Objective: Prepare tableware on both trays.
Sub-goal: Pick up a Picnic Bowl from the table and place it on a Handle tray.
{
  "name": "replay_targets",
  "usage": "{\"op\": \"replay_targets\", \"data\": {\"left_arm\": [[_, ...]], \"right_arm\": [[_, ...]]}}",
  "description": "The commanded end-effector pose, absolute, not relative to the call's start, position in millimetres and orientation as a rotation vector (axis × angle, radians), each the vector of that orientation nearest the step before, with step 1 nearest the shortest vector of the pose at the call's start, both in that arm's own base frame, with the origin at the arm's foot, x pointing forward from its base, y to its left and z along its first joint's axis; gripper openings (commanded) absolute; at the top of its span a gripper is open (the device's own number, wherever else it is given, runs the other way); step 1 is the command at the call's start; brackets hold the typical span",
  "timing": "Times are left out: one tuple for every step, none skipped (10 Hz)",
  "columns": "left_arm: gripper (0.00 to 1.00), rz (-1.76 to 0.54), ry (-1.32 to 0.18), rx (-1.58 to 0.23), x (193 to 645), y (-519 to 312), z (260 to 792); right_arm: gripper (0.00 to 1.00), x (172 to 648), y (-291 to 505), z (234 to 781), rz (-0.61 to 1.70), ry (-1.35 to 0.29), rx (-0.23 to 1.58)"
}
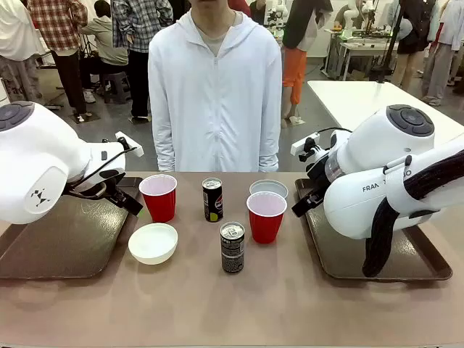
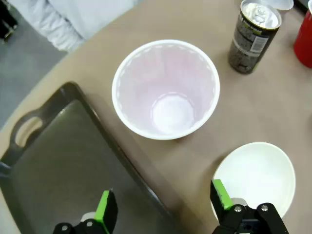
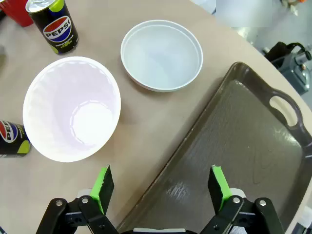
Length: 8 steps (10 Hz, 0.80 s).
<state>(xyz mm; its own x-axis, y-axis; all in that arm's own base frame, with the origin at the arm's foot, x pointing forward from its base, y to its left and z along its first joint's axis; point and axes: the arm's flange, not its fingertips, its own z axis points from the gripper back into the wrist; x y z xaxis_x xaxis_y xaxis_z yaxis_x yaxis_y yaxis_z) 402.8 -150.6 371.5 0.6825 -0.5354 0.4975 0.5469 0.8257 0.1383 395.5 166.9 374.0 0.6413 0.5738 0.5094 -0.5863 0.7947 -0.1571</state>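
Two dark brown trays lie at the left and right of the table, both bare. Between them stand two red cups, two white bowls and two dark cans. My left gripper hangs open over the left tray's inner rim, just short of the left cup. My right gripper is open above the right tray's rim, with the right cup and far bowl ahead. Nothing is held.
A person in a white hooded jacket stands at the table's far edge, hands out of sight. Both arm bodies bulk over the trays' outer parts. A white table stands behind at the right.
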Motion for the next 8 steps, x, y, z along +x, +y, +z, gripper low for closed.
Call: {"op": "replay_targets", "data": {"left_arm": [[1.00, -0.607, -0.551, -0.022, 402.7, -150.7, 371.5], [1.00, -0.607, -0.551, -0.022, 402.7, -150.7, 371.5], [1.00, -0.607, -0.551, -0.022, 402.7, -150.7, 371.5], [1.00, -0.607, -0.551, -0.022, 402.7, -150.7, 371.5], [1.00, -0.607, -0.551, -0.022, 402.7, -150.7, 371.5], [1.00, -0.607, -0.551, -0.022, 402.7, -150.7, 371.5], [1.00, -0.607, -0.551, -0.022, 402.7, -150.7, 371.5], [1.00, -0.607, -0.551, -0.022, 402.7, -150.7, 371.5]], "right_arm": [[1.00, 395.5, 166.9, 374.0, 0.661, -0.573, 0.023], [1.00, 395.5, 166.9, 374.0, 0.661, -0.573, 0.023], [1.00, 395.5, 166.9, 374.0, 0.661, -0.573, 0.023], [1.00, 395.5, 166.9, 374.0, 0.661, -0.573, 0.023], [1.00, 395.5, 166.9, 374.0, 0.661, -0.573, 0.023], [1.00, 395.5, 166.9, 374.0, 0.661, -0.573, 0.023], [1.00, 395.5, 166.9, 374.0, 0.661, -0.573, 0.023], [1.00, 395.5, 166.9, 374.0, 0.661, -0.573, 0.023]]}}
